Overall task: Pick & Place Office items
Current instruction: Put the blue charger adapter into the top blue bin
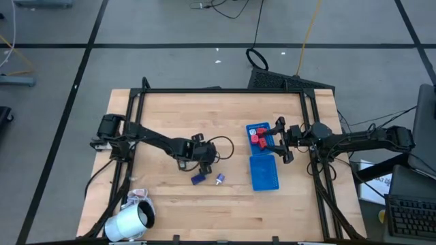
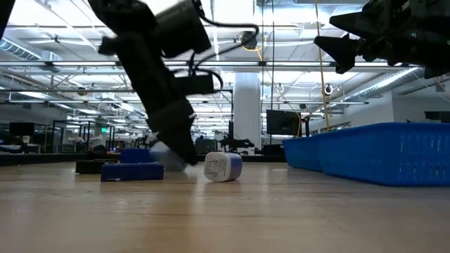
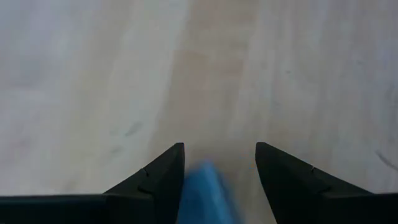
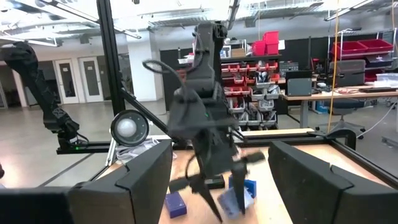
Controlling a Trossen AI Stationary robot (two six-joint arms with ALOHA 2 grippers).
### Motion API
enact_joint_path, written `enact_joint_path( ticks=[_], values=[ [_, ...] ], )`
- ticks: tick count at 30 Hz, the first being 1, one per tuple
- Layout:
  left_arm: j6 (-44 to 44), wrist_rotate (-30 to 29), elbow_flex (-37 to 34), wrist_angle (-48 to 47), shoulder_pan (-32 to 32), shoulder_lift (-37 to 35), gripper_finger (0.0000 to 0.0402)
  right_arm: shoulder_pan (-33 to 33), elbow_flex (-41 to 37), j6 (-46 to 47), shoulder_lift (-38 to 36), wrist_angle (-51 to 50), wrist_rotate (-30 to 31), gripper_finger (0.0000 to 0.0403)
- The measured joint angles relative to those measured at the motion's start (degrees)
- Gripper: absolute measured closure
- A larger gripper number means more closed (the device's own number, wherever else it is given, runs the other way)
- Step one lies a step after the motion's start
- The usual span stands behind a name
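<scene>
My left gripper (image 1: 206, 163) points steeply down at mid-table, open, its fingertips (image 3: 176, 155) on either side of a light blue piece (image 3: 202, 193). That piece lies close against one finger with a gap to the other. On the wood just nearer are a dark blue block (image 1: 198, 179) and a small white-and-blue piece (image 1: 219, 179), which lies on its side (image 2: 223, 166). My right gripper (image 1: 281, 141) hangs open above the blue tray (image 1: 264, 173), which holds red pieces (image 1: 255, 139) at its far end. My left gripper has the light blue piece (image 3: 198, 186) between its fingers, which come slanting down from above. The piece sits right beside one finger and apart from the other. Whether that finger touches it cannot be told.
A big white roll (image 1: 129, 221) lies at the near left corner. The tray's wall (image 2: 380, 151) stands at the table's right. A black frame (image 1: 218, 90) runs along the table's far and side edges. Bare wood lies beyond my left arm.
</scene>
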Motion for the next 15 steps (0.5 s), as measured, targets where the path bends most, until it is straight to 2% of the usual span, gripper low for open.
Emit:
enact_joint_path(
  ticks=[9, 12, 15],
  values=[
    [0.5, 21.0, 0.0, 0.4, 2.4, 0.3, 0.0232, 0.0, 0.0, -0.2, 0.0, -0.2, 0.0, 0.0149],
    [2.6, 26.6, -0.1, -1.8, 2.0, -1.4, 0.0243, 0.0, 0.0, -0.2, 0.0, -0.2, 0.0, 0.0149],
    [4.5, 29.1, -0.2, -2.4, 1.8, -3.8, 0.0254, 0.0, 0.0, -0.2, 0.0, -0.4, 0.0, 0.0149]
  ],
)
